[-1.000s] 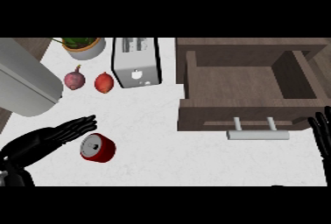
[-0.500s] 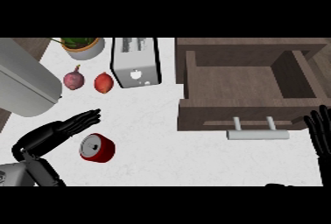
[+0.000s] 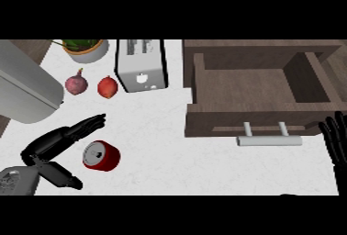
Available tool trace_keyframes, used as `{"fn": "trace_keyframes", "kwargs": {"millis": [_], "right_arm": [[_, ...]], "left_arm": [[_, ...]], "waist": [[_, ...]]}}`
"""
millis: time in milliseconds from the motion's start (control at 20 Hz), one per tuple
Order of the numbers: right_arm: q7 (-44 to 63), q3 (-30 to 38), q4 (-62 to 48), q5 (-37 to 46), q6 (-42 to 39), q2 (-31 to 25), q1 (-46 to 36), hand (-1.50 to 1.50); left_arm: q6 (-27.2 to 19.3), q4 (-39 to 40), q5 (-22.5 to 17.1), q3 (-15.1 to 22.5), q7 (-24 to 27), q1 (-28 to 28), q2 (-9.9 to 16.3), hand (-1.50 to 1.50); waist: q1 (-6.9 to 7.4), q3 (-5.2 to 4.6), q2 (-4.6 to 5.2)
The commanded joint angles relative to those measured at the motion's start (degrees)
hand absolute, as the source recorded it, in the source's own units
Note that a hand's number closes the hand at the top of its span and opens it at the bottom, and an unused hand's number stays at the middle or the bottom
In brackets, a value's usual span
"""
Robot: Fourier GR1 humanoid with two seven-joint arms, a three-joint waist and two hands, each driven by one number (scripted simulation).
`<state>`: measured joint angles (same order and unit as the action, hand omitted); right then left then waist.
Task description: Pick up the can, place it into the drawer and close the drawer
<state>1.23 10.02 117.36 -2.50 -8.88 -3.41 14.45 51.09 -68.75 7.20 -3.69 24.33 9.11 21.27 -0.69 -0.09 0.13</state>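
Here, my left hand (image 3: 64,137) brackets the red can (image 3: 102,156), which stands upright on the white counter (image 3: 169,156): fingers extended and loosely together above it, thumb low beside it, nothing closed on it yet, set I judge for a sideways grasp. The drawer (image 3: 257,89) stands pulled open to the right, well apart from the can, handle (image 3: 269,140) toward me, ready to receive it. My right hand (image 3: 335,144) rests at the right edge, fingers straight and spread. No label or writing is readable on the can or the toaster (image 3: 141,64).
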Motion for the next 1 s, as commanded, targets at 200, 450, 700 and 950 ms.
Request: {"fn": "trace_keyframes", "kwargs": {"millis": [200, 450, 700, 950], "right_arm": [[3.1, 2.4, 1.23, -2.52, 0.16, -1.28, -2.86, -1.5], [-1.82, -1.2, 1.52, 0.83, -0.64, 1.55, 2.07, -1.5], [0.93, -0.05, 0.1, 0.26, 0.35, 0.54, -2.2, -1.5], [-1.02, 0.41, 0.18, 0.48, 0.11, 0.85, -0.74, -1.5]], "left_arm": [[4.78, 9.96, 2.39, 3.56, 15.31, 3.67, 5.81, -1.5], [-1.51, 16.66, 5.58, 7.98, 21.68, 4.38, 4.87, -1.5], [-4.3, 24.27, 6.78, 10.6, 25.5, 7.6, 5.17, -1.5], [-6.84, 29.27, 6.84, 12.74, 25.7, 11.38, 3.02, -1.5]], "waist": [[-0.15, -0.03, 0.09], [-0.51, -0.04, 0.08], [-0.27, -0.05, 0.21], [-0.56, -0.01, 0.14]]}}
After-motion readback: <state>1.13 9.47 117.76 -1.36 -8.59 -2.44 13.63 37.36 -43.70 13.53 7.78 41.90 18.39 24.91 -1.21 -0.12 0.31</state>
